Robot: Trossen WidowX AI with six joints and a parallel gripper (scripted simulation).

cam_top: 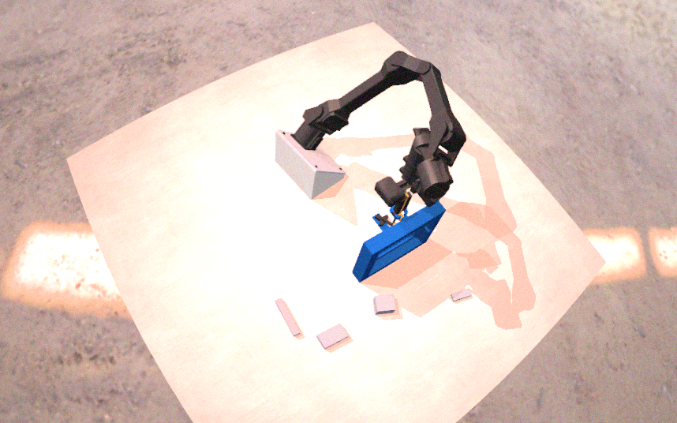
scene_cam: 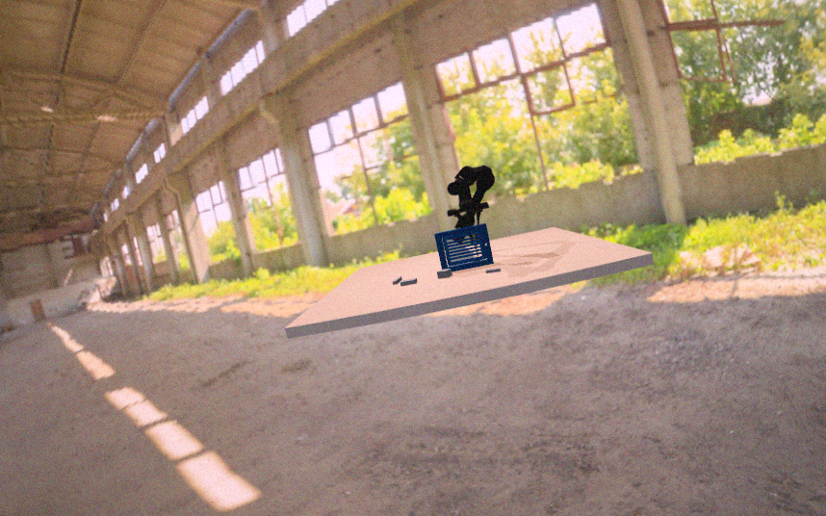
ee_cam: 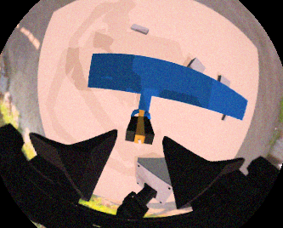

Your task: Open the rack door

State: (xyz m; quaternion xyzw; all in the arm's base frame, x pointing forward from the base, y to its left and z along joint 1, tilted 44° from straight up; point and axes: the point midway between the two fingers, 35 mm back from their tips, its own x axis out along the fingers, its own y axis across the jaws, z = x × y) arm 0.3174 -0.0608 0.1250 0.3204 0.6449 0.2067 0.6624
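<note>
The blue rack frame stands upright on the table. The slatted door looks shut in it, as no panel shows swung out. The black and orange handle stands out from the door on a blue stem, on the arm base's side. My gripper is open, its two dark fingers apart on either side of the handle in the wrist view. No finger visibly touches the handle there. How deep the handle reaches between the fingers is hard to tell.
Several pale blocks lie beyond the rack: a long bar, a flat block, a thicker block and a small one. The grey arm base stands on the handle side.
</note>
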